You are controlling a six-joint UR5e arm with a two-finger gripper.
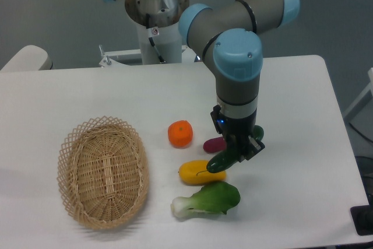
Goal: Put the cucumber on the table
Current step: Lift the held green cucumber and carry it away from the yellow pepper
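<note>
The hand point(240, 148) grasps the cucumber point(224, 160) near its middle, above the table point(303, 115), beside the yellow fruit point(195, 172). It looks light, stiff and glossy, so probably slippery.

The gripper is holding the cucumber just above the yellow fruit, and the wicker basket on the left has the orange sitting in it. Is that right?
Not quite. The camera view shows the basket empty; the orange sits on the table, to the basket's right. The rest holds: the gripper is shut on the cucumber just above the yellow fruit.
</note>
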